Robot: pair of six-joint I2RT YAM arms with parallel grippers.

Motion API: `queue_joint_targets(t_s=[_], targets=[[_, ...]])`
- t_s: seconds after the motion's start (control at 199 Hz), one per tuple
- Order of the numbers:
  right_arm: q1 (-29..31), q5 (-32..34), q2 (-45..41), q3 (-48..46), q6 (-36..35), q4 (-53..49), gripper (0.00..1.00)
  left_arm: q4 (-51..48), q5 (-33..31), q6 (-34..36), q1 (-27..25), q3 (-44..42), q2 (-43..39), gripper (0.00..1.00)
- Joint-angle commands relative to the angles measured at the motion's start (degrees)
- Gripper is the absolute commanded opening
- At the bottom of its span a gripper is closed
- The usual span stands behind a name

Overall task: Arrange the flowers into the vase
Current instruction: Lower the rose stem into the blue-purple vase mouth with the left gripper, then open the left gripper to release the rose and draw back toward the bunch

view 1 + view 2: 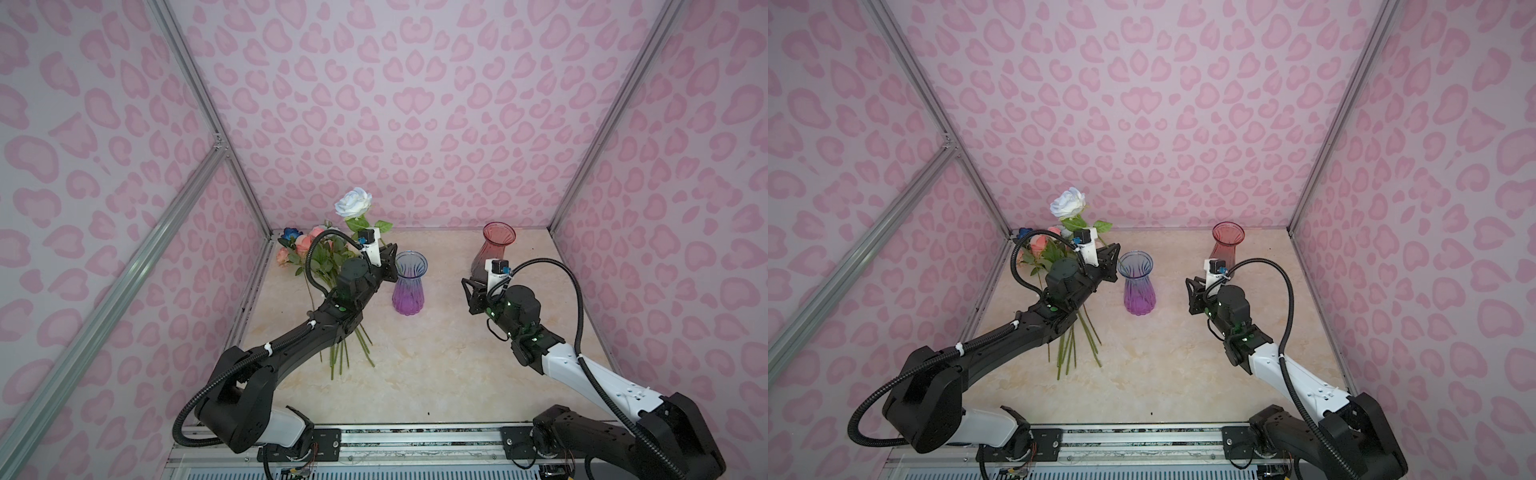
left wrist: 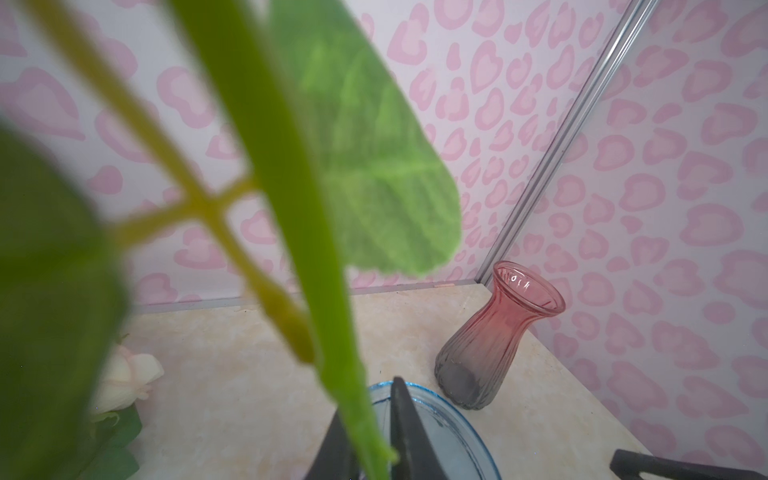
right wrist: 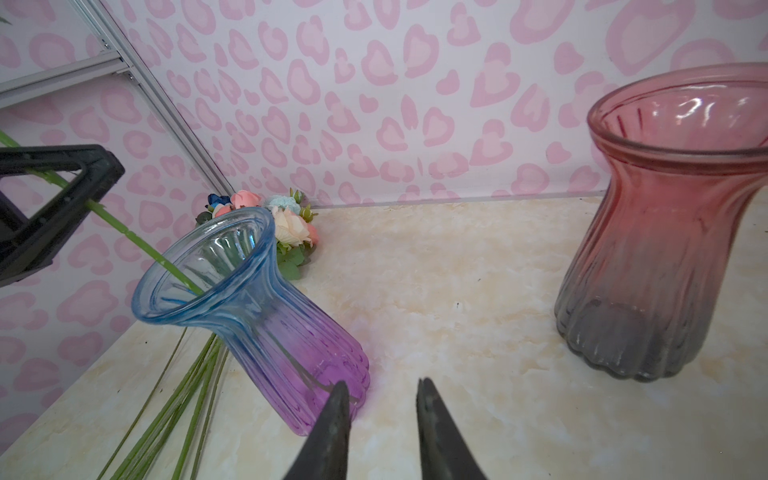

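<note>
While the white rose (image 1: 353, 202) is standing above the left gripper (image 1: 390, 262) in both top views, the other flowers (image 1: 302, 242) are lying near the blue-purple vase (image 1: 409, 286). Left wrist: jaws are flanking its stem (image 2: 291, 216) — pinching or not, I cannot tell. Right wrist: the stem's end is sitting inside that vase's mouth — the right gripper (image 3: 382, 415) is holding its jaws apart.

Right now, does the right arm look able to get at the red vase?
Probably yes: the right gripper hangs open and empty beside the red vase, with only bare table between them.
</note>
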Motion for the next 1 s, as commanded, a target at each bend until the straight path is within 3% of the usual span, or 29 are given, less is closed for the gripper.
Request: queue_joint_targets(t_s=[0.0, 0.1, 0.155, 0.261, 0.587, 0.752, 0.812, 0.998], targets=[[-0.1, 0.7, -0.5, -0.3, 0.2, 0.0, 0.3, -4.7, -0.6, 0.6, 0.0, -0.2, -0.2, 0.23], [-0.1, 0.9, -1.0, -0.3, 0.3, -0.2, 0.31, -6.1, 0.6, 1.0, 0.0, -1.6, -2.1, 0.35], [-0.1, 0.7, -1.1, -0.3, 0.3, -0.2, 0.33, -7.4, 1.2, 1.2, 0.0, -1.9, -3.4, 0.53], [0.0, 0.3, -1.1, -0.1, 0.3, -0.5, 0.37, -12.0, 0.4, 1.4, 0.0, -1.7, -6.0, 0.68], [-0.1, 0.1, -1.5, 0.0, 0.6, -0.7, 0.41, -24.9, -0.1, 2.6, 0.0, 0.5, -8.3, 0.74], [-0.1, -0.1, -1.4, 0.2, 0.6, -1.0, 0.44, -32.9, -0.4, 4.7, 0.1, 3.2, -9.6, 0.85], [-0.1, -0.2, -1.3, 0.3, 0.6, -1.2, 0.46, -35.2, -0.5, 5.9, 0.1, 3.7, -10.4, 0.97], [-0.1, -0.2, -1.2, 0.8, 0.7, -1.6, 0.5, -41.9, -0.1, 8.9, 0.7, 4.5, -13.8, 0.99]])
